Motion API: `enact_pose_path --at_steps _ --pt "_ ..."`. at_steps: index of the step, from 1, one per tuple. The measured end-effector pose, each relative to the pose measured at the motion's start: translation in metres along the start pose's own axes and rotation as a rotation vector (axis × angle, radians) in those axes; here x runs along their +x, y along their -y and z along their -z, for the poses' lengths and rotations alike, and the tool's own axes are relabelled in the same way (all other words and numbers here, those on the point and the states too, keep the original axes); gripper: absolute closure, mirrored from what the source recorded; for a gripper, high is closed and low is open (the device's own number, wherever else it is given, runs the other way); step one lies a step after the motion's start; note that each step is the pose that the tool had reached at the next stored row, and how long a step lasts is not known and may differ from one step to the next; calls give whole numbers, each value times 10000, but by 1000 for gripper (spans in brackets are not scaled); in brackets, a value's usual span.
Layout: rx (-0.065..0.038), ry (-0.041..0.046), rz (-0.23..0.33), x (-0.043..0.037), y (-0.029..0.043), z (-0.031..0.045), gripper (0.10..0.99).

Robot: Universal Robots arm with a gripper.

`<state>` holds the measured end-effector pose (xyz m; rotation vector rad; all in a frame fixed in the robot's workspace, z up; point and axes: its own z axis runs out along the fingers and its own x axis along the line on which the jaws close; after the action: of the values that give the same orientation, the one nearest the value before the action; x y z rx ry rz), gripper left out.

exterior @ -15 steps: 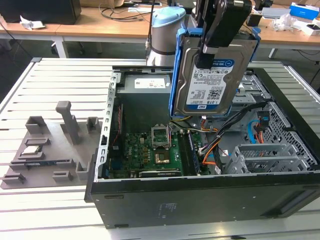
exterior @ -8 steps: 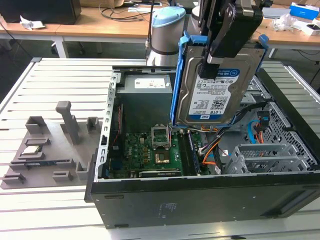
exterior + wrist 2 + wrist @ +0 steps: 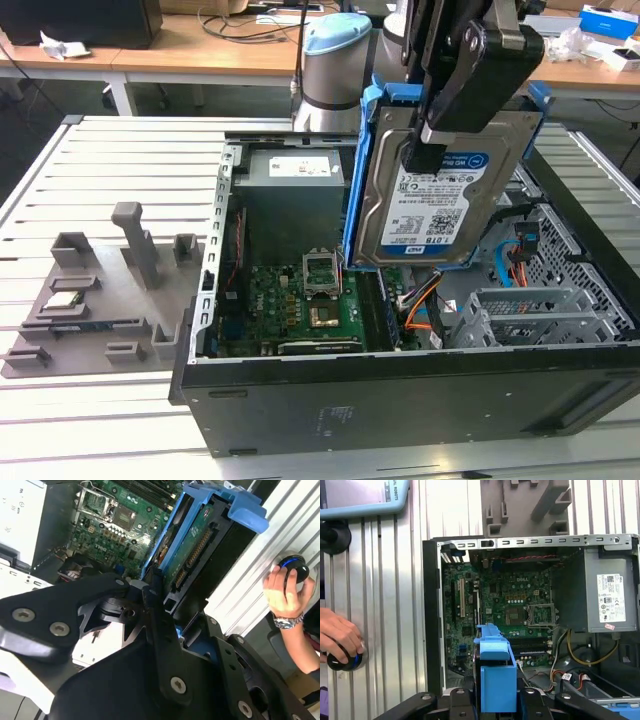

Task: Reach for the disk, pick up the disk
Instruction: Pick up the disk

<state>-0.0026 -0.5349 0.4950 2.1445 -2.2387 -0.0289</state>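
Silver metal hard drive with the white-and-blue label and blue plastic side rails is up in the air above the open black computer case, label facing out. Black robot hand is clamped on its top edge, holding it over the green motherboard.

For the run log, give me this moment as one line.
gripper: shut on disk | disk: lifted above open computer case, label facing exterior view | hand: on round knob beside case
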Motion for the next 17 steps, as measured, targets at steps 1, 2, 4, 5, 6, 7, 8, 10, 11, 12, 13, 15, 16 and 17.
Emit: enact_pose_path --at_steps 1,2,4,5,6,7,8,10,11,12,13,15,16,17 --pt "0 0 0 51 2 -1 722" --pt "0 -1 0 104 5 -2 722" --pt "0 -1 0 168 8 -3 722" --pt "0 0 0 192 9 -4 722" --pt "0 0 0 226 10 -4 722" --pt "0 0 0 267 12 -5 722" --pt "0 0 0 289 13 -6 722" --pt "0 -1 0 347 15 -7 722" --pt "0 0 0 368 16 -7 722" --pt "0 0 0 389 17 -8 722" --pt "0 -1 0 442 19 -8 722" --pt "-1 0 0 499 22 -10 722" --pt "0 0 0 515 22 -10 722" --pt "-1 -1 0 542 23 -10 722"
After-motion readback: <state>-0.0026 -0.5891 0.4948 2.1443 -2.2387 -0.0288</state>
